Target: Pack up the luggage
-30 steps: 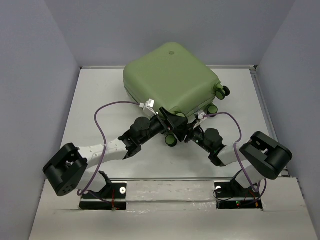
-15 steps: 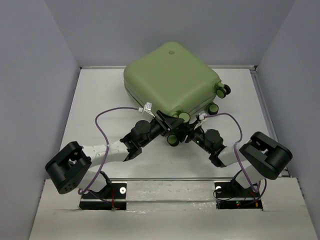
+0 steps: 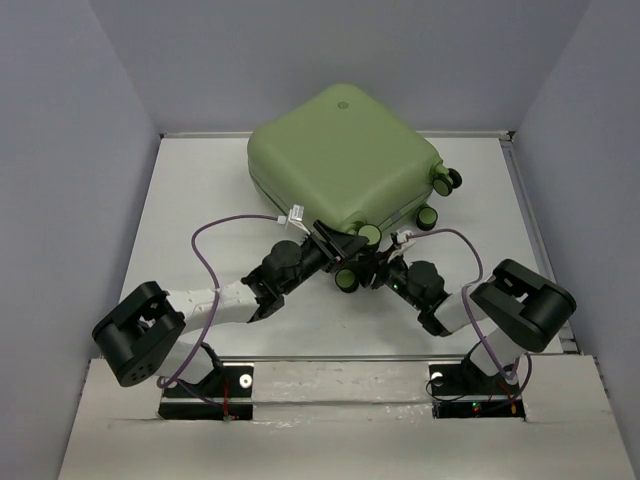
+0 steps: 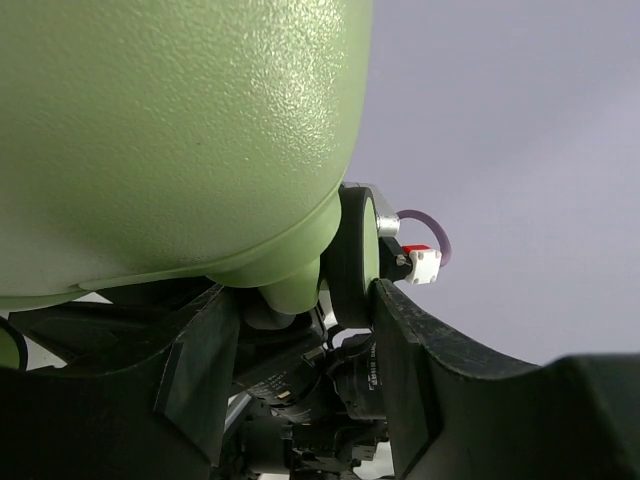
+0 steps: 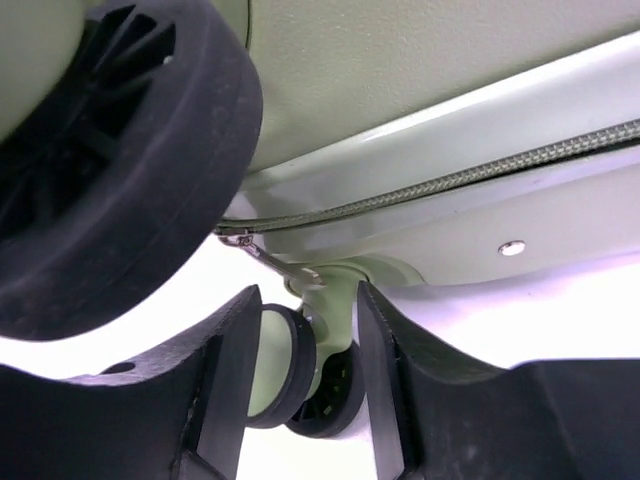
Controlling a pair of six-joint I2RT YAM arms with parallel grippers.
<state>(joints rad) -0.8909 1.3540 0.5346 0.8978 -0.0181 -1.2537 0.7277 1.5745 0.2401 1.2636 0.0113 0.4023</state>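
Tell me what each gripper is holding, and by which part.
Cannot be told. The left gripper straddles a wheel mount of the luggage; the right gripper straddles a second wheel mount beside the zipper pull. Neither shows a firm clamp.

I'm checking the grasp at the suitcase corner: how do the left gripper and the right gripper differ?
The left gripper straddles a black wheel and its green mount, the wheel against one finger; the right gripper straddles a caster stem, with the zipper pull just above the gap. From above, the left gripper reaches in from the left, the right gripper from the right. Both work at the near corner of the luggage; clamping is unclear.
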